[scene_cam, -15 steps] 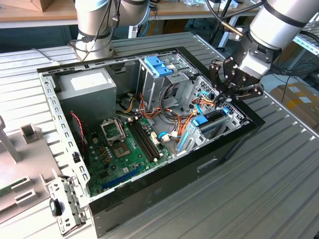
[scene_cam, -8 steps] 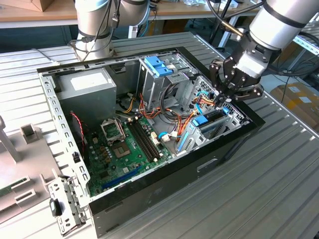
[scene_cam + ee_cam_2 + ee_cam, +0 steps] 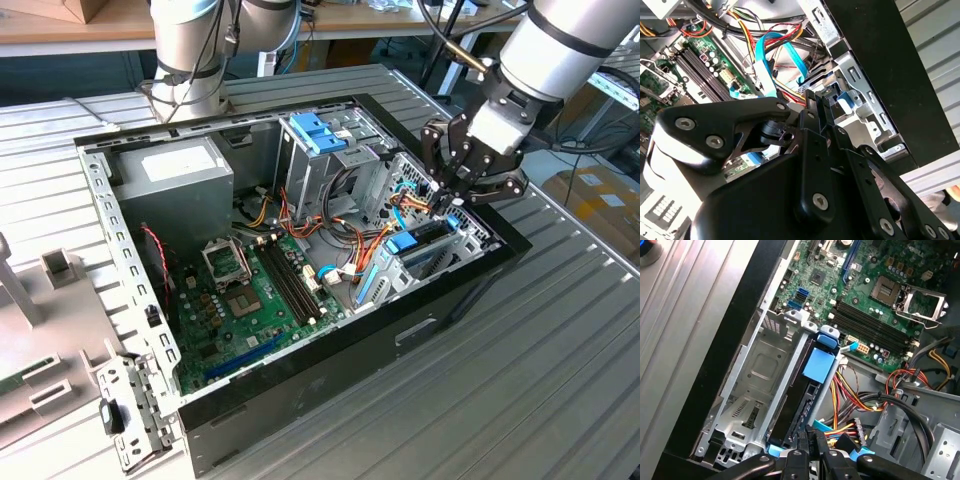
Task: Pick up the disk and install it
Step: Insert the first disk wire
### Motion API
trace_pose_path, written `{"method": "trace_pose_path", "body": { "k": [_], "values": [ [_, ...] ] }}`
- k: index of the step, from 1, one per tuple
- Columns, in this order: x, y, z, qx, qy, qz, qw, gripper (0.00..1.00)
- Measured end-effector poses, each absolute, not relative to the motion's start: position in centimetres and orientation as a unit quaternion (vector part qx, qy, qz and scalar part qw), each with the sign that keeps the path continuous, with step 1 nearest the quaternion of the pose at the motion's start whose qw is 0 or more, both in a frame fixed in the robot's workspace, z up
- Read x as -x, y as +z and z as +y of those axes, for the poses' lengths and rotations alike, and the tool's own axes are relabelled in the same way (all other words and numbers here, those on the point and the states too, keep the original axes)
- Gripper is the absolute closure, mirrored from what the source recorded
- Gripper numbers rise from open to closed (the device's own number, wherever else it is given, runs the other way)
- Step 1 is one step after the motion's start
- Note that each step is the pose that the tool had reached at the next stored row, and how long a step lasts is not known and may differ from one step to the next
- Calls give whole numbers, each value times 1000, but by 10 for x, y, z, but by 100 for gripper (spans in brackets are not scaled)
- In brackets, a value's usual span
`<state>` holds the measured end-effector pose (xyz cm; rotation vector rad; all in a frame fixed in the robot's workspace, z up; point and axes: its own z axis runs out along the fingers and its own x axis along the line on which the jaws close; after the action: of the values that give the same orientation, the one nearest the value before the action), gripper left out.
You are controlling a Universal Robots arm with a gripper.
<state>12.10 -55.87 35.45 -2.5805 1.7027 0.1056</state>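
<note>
A ribbed grey metal table (image 3: 560,380) carries an open computer case (image 3: 330,365), black-walled, lying on its side. On the table at the exterior view's left, about nine o'clock from the case, lies a loose grey side panel (image 3: 40,350). Past the case stands the arm's base (image 3: 190,50), with wooden benches (image 3: 60,25) behind it and cardboard boxes (image 3: 600,200) at three o'clock.

The disk (image 3: 802,400) stands on edge in a metal bay (image 3: 752,385) at the case's black wall; the first wrist view shows its dark side and blue plastic top. The pincer (image 3: 455,195) is down at the disk's end, fingers drawn close together there, though whether they actually clamp it I cannot tell. The first wrist view also shows the green circuit board (image 3: 875,290) beyond the disk; the second wrist view shows blue ribbon cables (image 3: 767,60).
</note>
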Motion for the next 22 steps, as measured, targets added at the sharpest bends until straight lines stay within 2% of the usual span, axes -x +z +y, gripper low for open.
{"method": "trace_pose_path", "body": {
  "k": [22],
  "values": [
    [-121, 353, -559, 786, 32, 617, 27, 82]
  ]
}}
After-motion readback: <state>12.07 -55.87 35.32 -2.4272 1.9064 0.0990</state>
